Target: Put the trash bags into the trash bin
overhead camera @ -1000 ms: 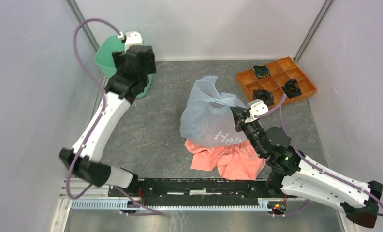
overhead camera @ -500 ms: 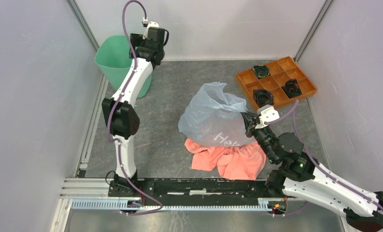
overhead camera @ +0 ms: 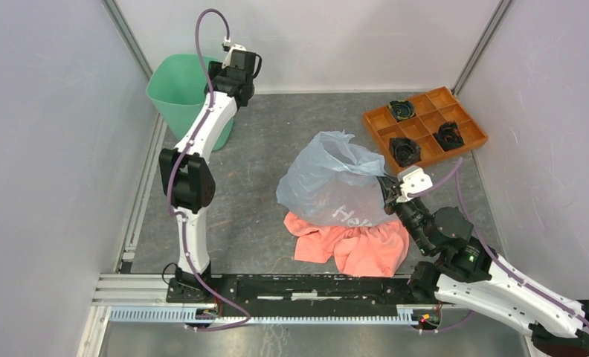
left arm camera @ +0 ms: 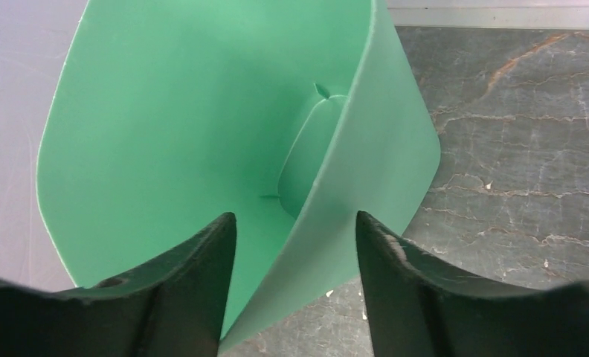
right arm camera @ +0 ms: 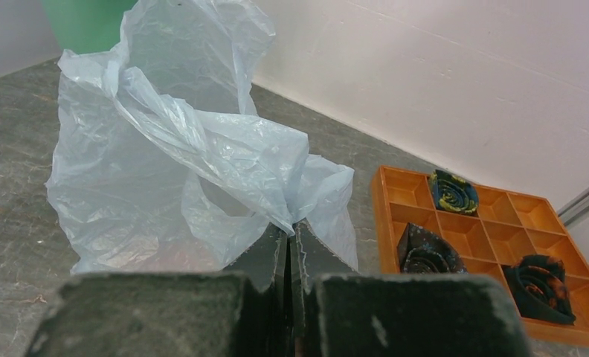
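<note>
The pale blue-grey trash bag (overhead camera: 329, 182) billows mid-table, its lower part over the salmon-pink cloth. My right gripper (overhead camera: 387, 190) is shut on the bag's right edge; in the right wrist view the bag (right arm camera: 172, 156) bunches into the closed fingertips (right arm camera: 288, 230). The mint-green trash bin (overhead camera: 176, 93) stands at the far left. My left gripper (overhead camera: 236, 78) is open at the bin's right rim. In the left wrist view the bin wall (left arm camera: 366, 171) runs between the two fingers (left arm camera: 202, 260), one finger inside the bin and one outside, without clear contact.
The salmon-pink cloth (overhead camera: 351, 245) lies crumpled near the front middle. An orange compartment tray (overhead camera: 425, 126) with dark coiled items sits at the far right, also in the right wrist view (right arm camera: 485, 223). Enclosure walls stand close on the left, right and back.
My left arm came down and across to the bin's right rim, and its gripper is now closing. My right gripper moved slightly right and nearer with the bag, which shifted and reshaped a little.
</note>
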You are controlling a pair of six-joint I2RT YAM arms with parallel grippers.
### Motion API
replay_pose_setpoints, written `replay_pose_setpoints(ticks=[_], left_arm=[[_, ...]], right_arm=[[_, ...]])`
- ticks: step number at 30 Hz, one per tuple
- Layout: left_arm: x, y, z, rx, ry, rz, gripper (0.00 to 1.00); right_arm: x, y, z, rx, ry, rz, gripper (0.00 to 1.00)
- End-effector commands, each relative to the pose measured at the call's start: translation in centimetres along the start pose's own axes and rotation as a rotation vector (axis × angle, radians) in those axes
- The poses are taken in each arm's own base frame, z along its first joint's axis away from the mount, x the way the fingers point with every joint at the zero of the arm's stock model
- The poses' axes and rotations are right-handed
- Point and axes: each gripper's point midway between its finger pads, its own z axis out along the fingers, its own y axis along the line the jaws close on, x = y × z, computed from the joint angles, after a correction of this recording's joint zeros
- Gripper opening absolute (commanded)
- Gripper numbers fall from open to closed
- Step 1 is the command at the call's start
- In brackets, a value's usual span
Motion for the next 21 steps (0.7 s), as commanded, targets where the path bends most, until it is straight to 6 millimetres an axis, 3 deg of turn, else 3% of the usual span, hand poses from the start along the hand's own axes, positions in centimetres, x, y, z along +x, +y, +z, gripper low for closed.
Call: replay_pose_setpoints(ticks=[1,3,7,13,16,21], left_arm=[[-0.3,0.9,-1.4,0.025,0.001,-0.049,0.62],[0.1,1.0,-1.8,0.038,0.011,-0.038,0.55],[1.7,1.7,-2.7,0.039,0.046,-0.043,0.31],[4.2,1.1,-5.0,0.165,0.082,-0.073,0.12],[5.5,0.9,-7.0,0.231,0.11,-0.085,0.08],[6.6,0.5,-12.1,0.363,0.116,-0.133,0.03]], right_arm=[[-1.7,-0.5,-0.3,-0.001,-0.065,0.002,0.0],[-1.8,0.0,-0.2,-0.019,-0.077,0.009,0.01],[-1.7,0.0,-0.1,-0.022,-0.065,-0.005,0.01],[-1.6,-0.7,-0.3,0.017,-0.071,0.006,0.01],[-1.6,-0.9,-0.1,0.041,-0.063,0.021,0.01],[-1.9,0.5,0.5,-0.028,-0.04,0.008,0.01]])
